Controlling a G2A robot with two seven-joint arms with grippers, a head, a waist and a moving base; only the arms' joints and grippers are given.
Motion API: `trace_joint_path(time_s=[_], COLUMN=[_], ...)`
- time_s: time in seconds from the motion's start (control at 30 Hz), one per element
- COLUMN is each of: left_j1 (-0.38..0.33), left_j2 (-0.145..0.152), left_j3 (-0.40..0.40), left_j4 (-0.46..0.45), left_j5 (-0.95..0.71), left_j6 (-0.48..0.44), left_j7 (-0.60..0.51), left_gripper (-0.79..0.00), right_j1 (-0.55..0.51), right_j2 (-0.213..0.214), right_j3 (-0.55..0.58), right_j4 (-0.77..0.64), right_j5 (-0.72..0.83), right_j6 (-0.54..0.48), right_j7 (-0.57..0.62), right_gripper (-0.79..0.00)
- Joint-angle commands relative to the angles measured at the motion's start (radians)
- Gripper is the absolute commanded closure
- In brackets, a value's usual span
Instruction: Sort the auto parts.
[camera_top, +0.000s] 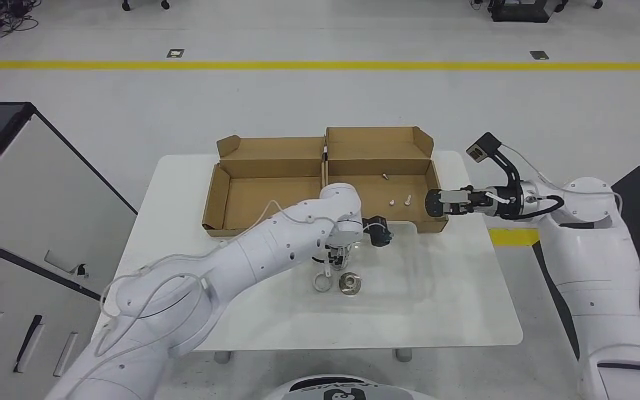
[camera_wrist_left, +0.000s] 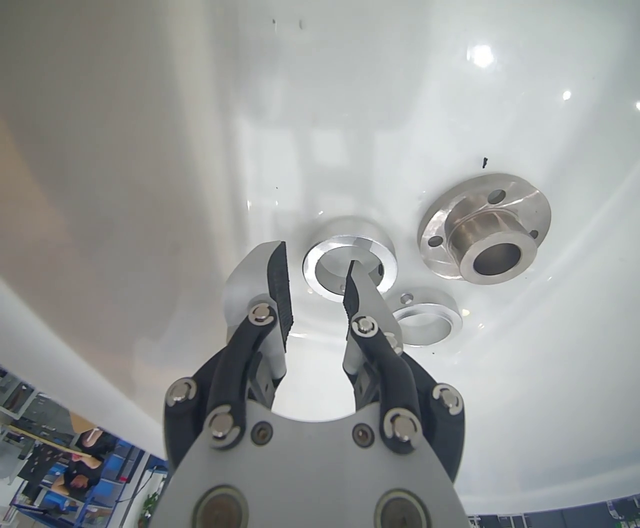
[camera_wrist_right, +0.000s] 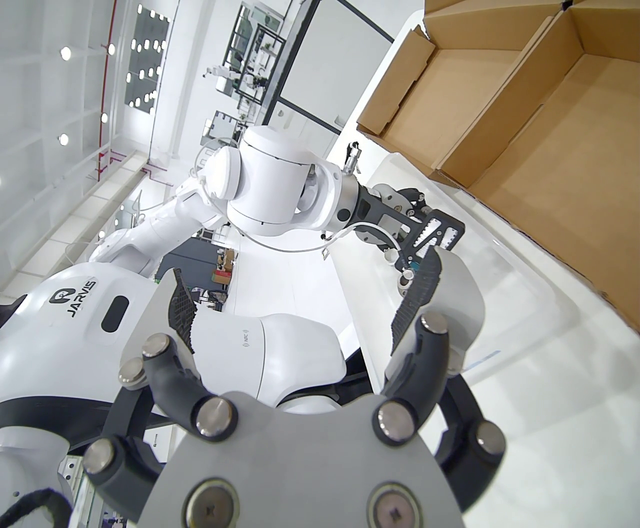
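Mid surface (camera_top: 450, 290), a flanged hub (camera_wrist_left: 482, 235) and spare ring (camera_wrist_left: 430, 315) lie beside a collar ring (camera_wrist_left: 360, 235); the left claw (camera_wrist_left: 315, 257) hangs part open, holding nothing, one finger (camera_wrist_left: 351, 292) over its bore; farther, the right claw (camera_wrist_right: 305, 264) gapes empty by the right cardboard box (camera_top: 365, 188).

The left arm (camera_top: 250, 255) and right arm (camera_top: 585, 215) wear glossy white rounded shells, with thin cables looping outside. The left gripper (camera_wrist_left: 315, 255) and right gripper (camera_wrist_right: 305, 262) match: grey plates, black linkages, silver screws and ribbed black pads (camera_wrist_left: 280, 280).
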Motion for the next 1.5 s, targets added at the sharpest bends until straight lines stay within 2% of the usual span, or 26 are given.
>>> trace_joint_path(time_s=[0.0,0.33,0.4,0.47,0.5,0.8,0.9,1.0,1.33,1.47], left_j1=[0.002,0.005,0.005,0.005,0.005,-0.003,-0.01,-0.02,-0.047,-0.047], left_j2=[-0.004,-0.023,-0.027,-0.03,-0.032,-0.035,-0.02,0.009,0.15,0.15], left_j3=[0.0,0.003,0.005,0.005,0.004,-0.024,-0.056,-0.093,-0.132,-0.132], left_j4=[0.007,0.05,0.058,0.065,0.068,0.052,0.002,-0.081,-0.42,-0.42], left_j5=[0.001,0.002,0.001,0.0,0.0,-0.015,-0.036,-0.046,-0.108,-0.108], left_j6=[-0.004,-0.019,-0.021,-0.023,-0.024,-0.008,-0.007,0.0,0.097,0.097], left_j7=[0.002,0.017,0.019,0.021,0.022,0.015,0.01,-0.002,-0.1,-0.1], left_gripper=[-0.296,-0.277,-0.219,-0.022,0.0,0.0,0.0,0.0,0.0,0.0], right_j1=[0.0,0.0,0.0,0.0,0.0,0.0,0.0,0.0,0.0,0.0], right_j2=[0.0,0.0,0.0,0.0,0.0,0.0,0.0,0.0,0.0,0.0], right_j3=[0.0,0.0,0.0,0.0,0.0,0.0,0.0,0.0,0.0,0.0], right_j4=[0.0,0.0,0.0,0.0,0.0,0.0,0.0,0.0,0.0,0.0], right_j5=[0.001,0.001,0.001,0.001,0.001,0.001,0.001,0.001,0.001,0.001], right_j6=[0.0,0.0,0.0,0.0,0.0,0.0,0.0,0.0,0.0,0.0], right_j7=[0.0,0.0,0.0,0.0,0.0,0.0,0.0,0.0,0.0,0.0], right_gripper=[-0.785,-0.785,-0.785,-0.785,-0.785,-0.785,-0.785,-0.785,-0.785,-0.785])
